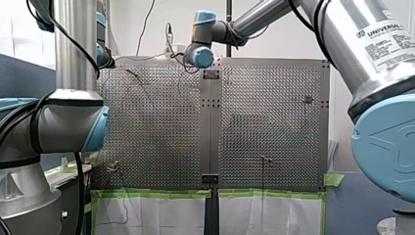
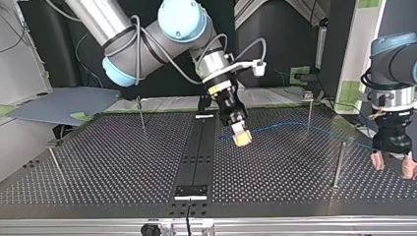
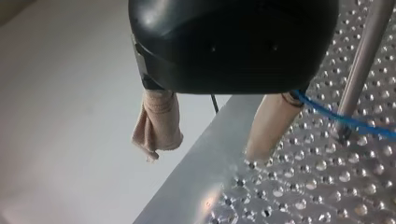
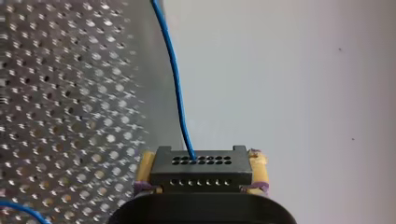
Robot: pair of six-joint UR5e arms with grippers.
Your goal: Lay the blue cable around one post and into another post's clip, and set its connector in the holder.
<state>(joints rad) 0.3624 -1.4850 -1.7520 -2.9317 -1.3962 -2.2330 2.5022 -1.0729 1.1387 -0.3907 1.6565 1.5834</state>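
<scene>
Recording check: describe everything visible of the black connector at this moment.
The connector is a black, plastic-looking block with two rows of small holes. The blue cable enters a hole in the row farther from the gripper. My right gripper clamps it between yellow pads, over the perforated table.

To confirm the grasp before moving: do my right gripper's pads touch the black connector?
Touching. The right wrist view shows the black connector sitting between the yellow pads of my right gripper, one pad against each side, with no gap.
</scene>
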